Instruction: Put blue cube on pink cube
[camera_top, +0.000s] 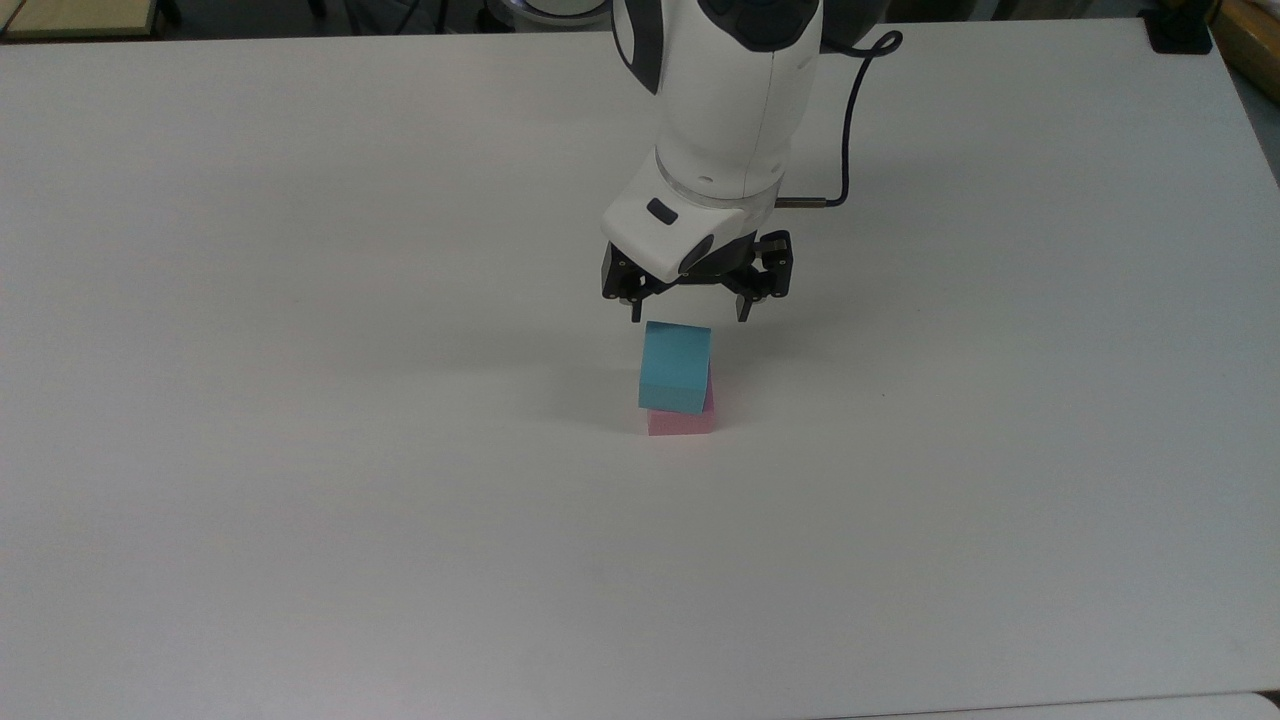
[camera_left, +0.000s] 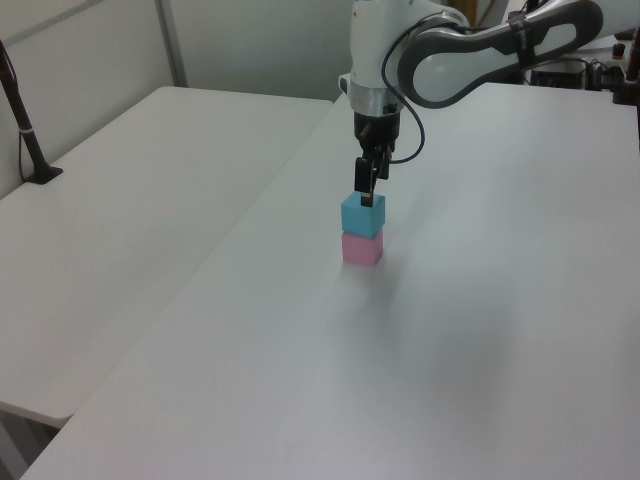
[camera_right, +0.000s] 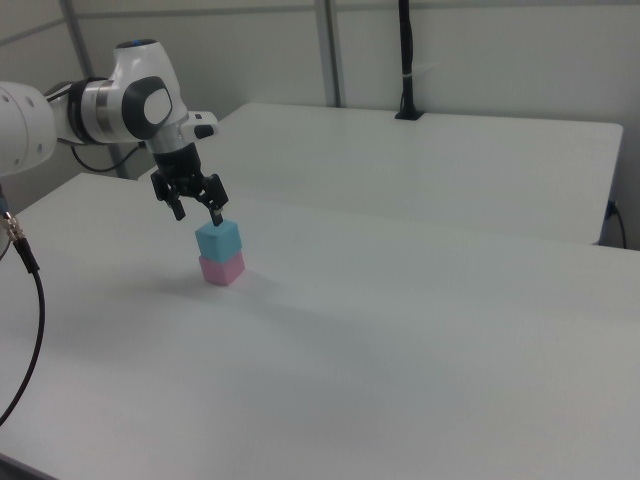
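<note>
The blue cube (camera_top: 676, 366) is sitting on top of the pink cube (camera_top: 682, 423) near the middle of the white table (camera_top: 300, 400), turned slightly so that its edges are not lining up with the block beneath. My gripper (camera_top: 690, 313) is hovering just above the stack, pointing straight down, with my fingers (camera_top: 744, 300) spread apart, released and touching neither cube. My arm (camera_top: 730, 120) is reaching down toward the stack from the far edge in the top view, its black cable (camera_top: 850, 110) looping beside the wrist.
</note>
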